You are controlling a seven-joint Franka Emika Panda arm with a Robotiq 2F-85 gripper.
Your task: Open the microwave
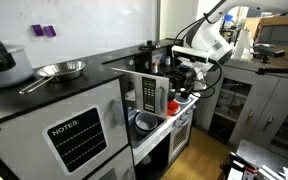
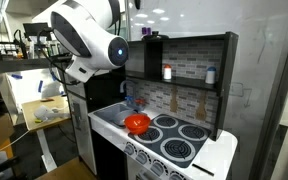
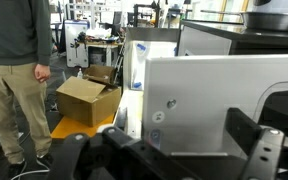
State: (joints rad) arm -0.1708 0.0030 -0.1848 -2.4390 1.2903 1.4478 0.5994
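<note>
Exterior and wrist views, read left to right. In an exterior view, the white door with the "NOTES" board (image 1: 77,137) stands at far left. The microwave (image 1: 144,92) sits next, set into the toy kitchen under the dark desk (image 1: 44,95), and the gripper (image 1: 187,75) hangs just beside it on the right. The microwave thus lies leftward of the jaws at about their height, its door turned toward them. In the wrist view, a standing person (image 3: 14,70) and a cardboard box (image 3: 84,100) occupy the left. The microwave's silver-white door frame (image 3: 214,100) fills the field ahead, its long top edge roughly level. The jaws appear spread wide and hold nothing, gripper (image 3: 169,160) short of the door. The door is open.
</note>
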